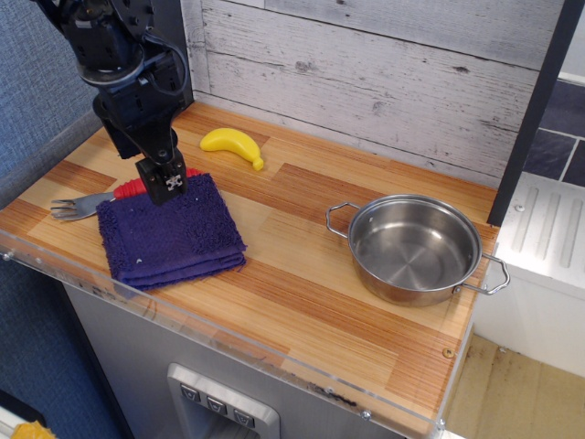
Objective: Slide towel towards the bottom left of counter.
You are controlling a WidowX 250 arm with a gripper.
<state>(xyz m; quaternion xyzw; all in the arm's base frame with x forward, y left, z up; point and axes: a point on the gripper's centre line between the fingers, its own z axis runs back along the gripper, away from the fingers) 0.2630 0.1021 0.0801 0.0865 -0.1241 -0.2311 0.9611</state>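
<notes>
A: Towel — item one. Folded dark navy terry cloth, roughly square, fuzzy, lying flat near the front left of the counter, directly below and in front of the gripper. Several folded layers show along its front edge.

B: Surface?

A: Counter of light wood-grain planks in orange-tan stripes, with a clear acrylic strip along the front edge. Behind it, a whitewashed plank wall. To the left of the arm, a blue textured wall. Below the counter, a grey cabinet front carrying a small panel of buttons.

B: Other stock on the counter?

A: A yellow banana, behind and to the right of the gripper, apart from it. A steel pot with two loop handles, well off to the gripper's right. A fork with a red handle, just left of the gripper; the handle runs in under the towel's back edge.

B: And the gripper itself?

A: Black, pointing down from a dark arm, its tip at the towel's back edge. How far apart the fingers are, and whether they pinch the towel, press on it or touch it at all, I cannot tell
</notes>
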